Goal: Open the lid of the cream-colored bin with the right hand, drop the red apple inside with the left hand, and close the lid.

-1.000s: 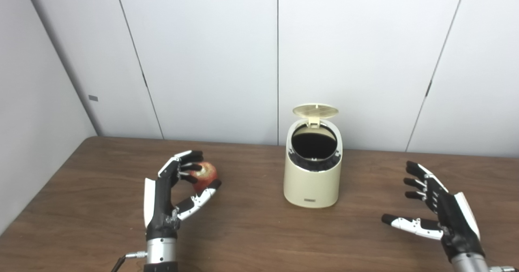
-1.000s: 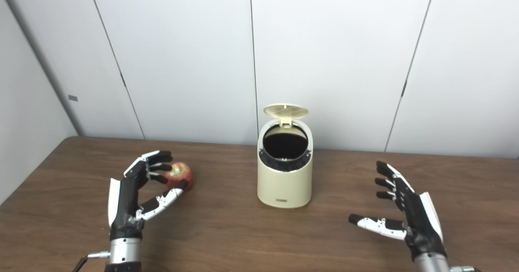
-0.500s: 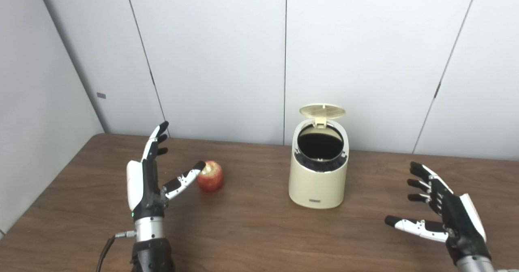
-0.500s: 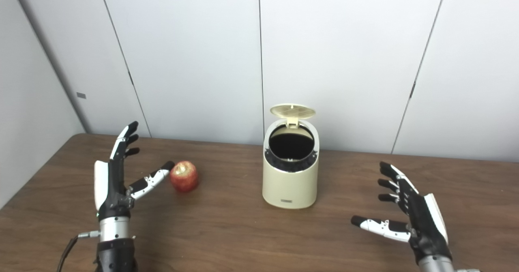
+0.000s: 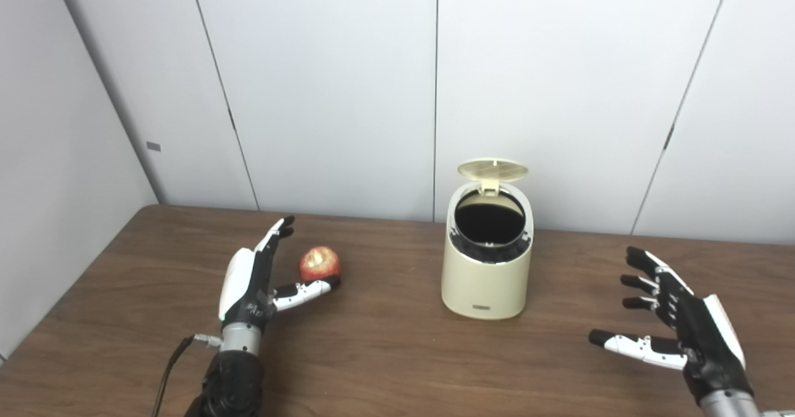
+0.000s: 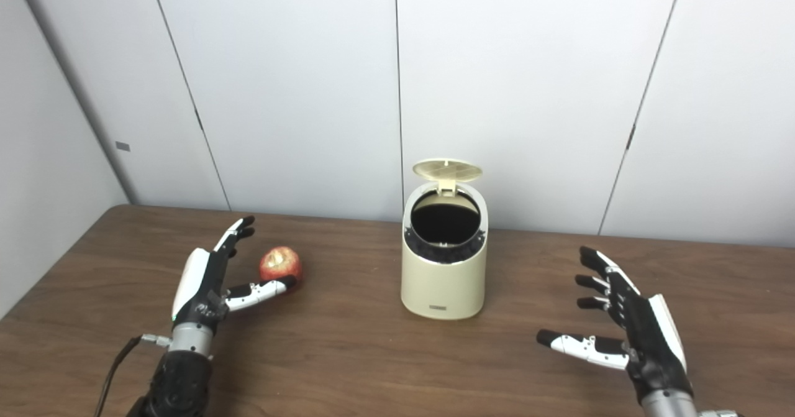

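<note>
Left hand (image 5: pixel 248 286) spread open low over the brown table (image 5: pixel 385 367), fingers stretched toward the far wall, thumb reaching across in front of the red apple (image 5: pixel 320 263). Apple resting on the table between thumb and fingers, the thumb tip at or just short of its base, not gripped. To the right, near the table's middle, cream bin (image 5: pixel 487 274) standing upright, lid (image 5: pixel 492 169) flipped up at the back, dark inside showing. Well apart from the apple. Farther right, right hand (image 5: pixel 680 324) also wide open, holding nothing, fingers splayed and thumb out toward the bin, clear of it. Behind all, plain white wall panels (image 5: pixel 335 81).
</note>
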Robot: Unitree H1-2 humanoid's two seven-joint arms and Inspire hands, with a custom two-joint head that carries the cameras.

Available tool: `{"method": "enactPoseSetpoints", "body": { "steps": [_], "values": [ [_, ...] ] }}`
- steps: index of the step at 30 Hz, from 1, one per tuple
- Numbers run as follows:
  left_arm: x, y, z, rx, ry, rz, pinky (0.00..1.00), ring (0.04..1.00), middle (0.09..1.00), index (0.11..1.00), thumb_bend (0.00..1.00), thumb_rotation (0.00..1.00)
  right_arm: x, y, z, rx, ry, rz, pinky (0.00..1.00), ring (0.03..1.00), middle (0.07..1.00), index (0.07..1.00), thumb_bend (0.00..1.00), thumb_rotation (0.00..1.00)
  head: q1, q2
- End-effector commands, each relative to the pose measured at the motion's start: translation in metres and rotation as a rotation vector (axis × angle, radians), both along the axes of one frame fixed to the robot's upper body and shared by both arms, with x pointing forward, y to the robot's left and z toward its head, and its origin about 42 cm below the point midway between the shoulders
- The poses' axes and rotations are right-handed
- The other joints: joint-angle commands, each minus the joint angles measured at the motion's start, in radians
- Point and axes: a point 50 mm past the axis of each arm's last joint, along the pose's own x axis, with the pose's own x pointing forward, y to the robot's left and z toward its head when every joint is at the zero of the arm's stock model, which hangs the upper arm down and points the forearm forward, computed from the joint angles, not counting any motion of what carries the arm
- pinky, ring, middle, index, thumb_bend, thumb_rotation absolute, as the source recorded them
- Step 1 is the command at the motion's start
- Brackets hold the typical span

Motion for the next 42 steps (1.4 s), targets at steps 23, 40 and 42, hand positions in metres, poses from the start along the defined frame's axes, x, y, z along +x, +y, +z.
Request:
{"method": "enactPoseSetpoints", "body": {
  "steps": [23, 40, 42],
  "values": [
    [0.015, -0.01, -0.018, 0.16, 0.059, 0.014, 0.53, 0.633, 0.673, 0.754, 0.88, 0.24, 0.001, -0.005, 0.02, 0.014, -0.09, 0.017, 0.72, 0.803, 0.885, 0.869, 0.76, 0.11, -0.011, 0.012],
    [0.016, -0.016, -0.024, 0.201, 0.013, -0.024, 0.33, 0.405, 0.441, 0.508, 0.52, 0.0, -0.001, -0.005, 0.019, 0.014, -0.089, 0.007, 0.68, 0.793, 0.878, 0.861, 0.75, 0.14, -0.015, 0.016],
    [0.016, -0.019, -0.023, 0.199, -0.02, -0.022, 0.3, 0.395, 0.438, 0.508, 0.52, 0.0, -0.001, -0.004, 0.019, 0.008, -0.091, 0.008, 0.67, 0.787, 0.875, 0.859, 0.75, 0.14, -0.015, 0.016]
  ]
}}
